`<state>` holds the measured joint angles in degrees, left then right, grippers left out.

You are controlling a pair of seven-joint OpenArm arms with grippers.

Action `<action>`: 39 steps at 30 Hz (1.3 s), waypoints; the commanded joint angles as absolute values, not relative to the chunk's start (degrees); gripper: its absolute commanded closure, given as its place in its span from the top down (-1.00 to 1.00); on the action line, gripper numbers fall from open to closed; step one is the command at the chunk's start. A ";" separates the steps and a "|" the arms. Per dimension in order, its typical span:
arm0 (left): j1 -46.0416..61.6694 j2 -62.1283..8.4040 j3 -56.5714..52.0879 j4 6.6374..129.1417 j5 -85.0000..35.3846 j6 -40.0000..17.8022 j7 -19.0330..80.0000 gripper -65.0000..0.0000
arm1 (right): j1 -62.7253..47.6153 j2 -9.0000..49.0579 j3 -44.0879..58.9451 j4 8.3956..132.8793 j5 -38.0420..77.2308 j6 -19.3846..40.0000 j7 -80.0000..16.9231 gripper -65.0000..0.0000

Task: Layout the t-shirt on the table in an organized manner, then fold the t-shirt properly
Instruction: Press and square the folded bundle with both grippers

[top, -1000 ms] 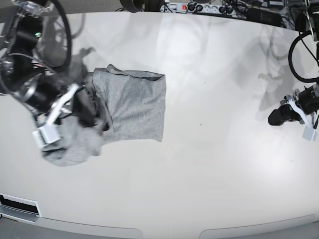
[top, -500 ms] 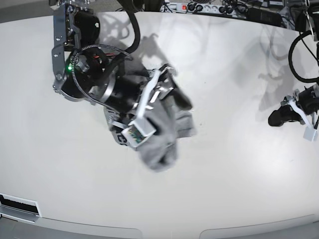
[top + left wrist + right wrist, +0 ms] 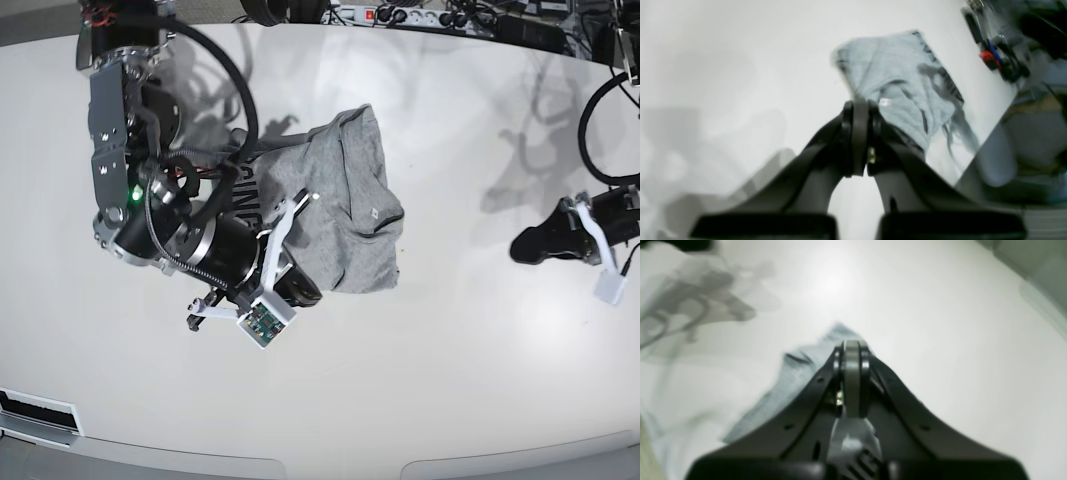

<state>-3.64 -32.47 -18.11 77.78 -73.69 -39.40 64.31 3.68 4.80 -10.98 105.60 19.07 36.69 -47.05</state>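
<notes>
Now the t-shirt [image 3: 345, 205] lies crumpled on the white worktop [image 3: 450, 350], black lettering showing at one edge. My right claw [image 3: 851, 350] is pressed together above its near edge, holding nothing that I can see. My left claw [image 3: 858, 110] is pressed together, empty, well apart from it.

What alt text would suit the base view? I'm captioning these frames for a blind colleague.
A crumpled grey t-shirt lies bunched on a glossy white table, with the right gripper shut at its near edge. The left gripper hangs shut, apart at the table's other side.
</notes>
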 commanded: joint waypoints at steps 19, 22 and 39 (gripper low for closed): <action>-3.16 -29.26 27.81 95.88 -37.45 -37.58 43.16 -1.00 | 30.85 5.89 -15.40 55.29 14.50 32.71 -47.09 -1.00; -2.48 -26.35 30.20 95.15 -32.53 -35.24 41.41 -1.00 | 31.62 5.89 -18.35 52.90 14.52 32.82 -46.81 -1.00; -13.89 -24.34 31.27 80.90 -14.17 -28.18 35.70 -1.00 | 25.78 13.89 -24.86 59.48 28.75 35.99 -57.41 -1.00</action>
<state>-12.64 -24.29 31.51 80.12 -13.63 -28.23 37.06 24.34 13.72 -25.04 58.78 28.14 35.68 -57.49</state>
